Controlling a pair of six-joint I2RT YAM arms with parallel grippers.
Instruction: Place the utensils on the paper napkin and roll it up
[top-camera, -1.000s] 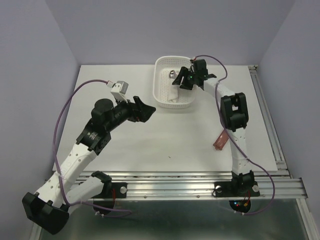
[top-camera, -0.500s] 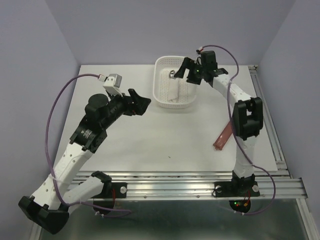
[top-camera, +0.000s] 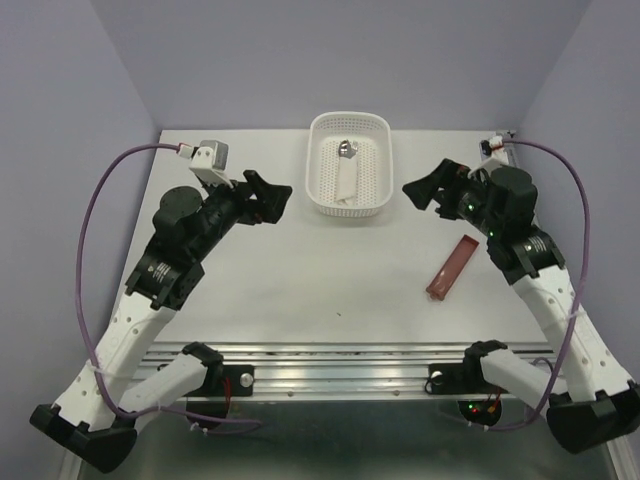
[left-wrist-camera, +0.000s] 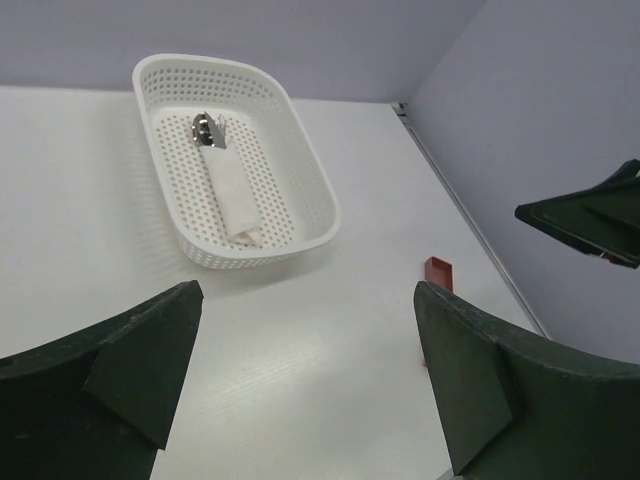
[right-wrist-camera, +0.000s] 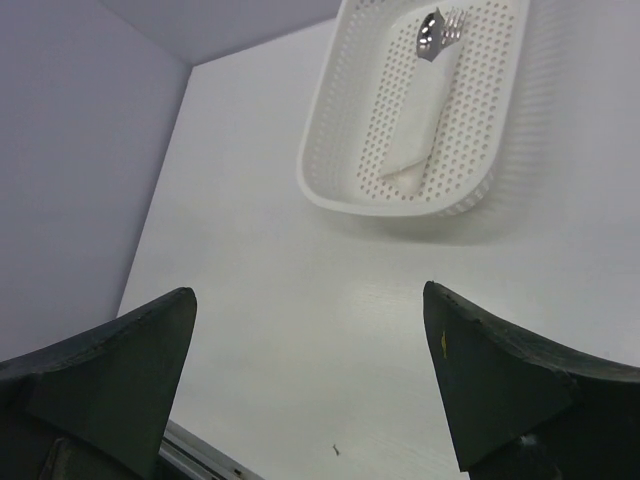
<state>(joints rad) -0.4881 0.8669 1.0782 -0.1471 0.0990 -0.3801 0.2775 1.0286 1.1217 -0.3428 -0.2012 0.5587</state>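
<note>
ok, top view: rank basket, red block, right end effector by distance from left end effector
From the left end effector:
1. Basket, just to its right.
2. Right end effector, beyond the basket, right side.
3. Red block, right side, nearer the bases.

We log this as a robotics lab cell: plain lavender walls (top-camera: 60, 100) box in a white tabletop (top-camera: 300, 280). An aluminium rail (top-camera: 340, 362) along its near edge carries the left arm (top-camera: 135, 320) and right arm (top-camera: 555, 300), bolted down.

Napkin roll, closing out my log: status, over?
Left claw, right claw open, empty. Napkin rolled round utensils, lying in basket. Red-brown bar lies well aside.
</note>
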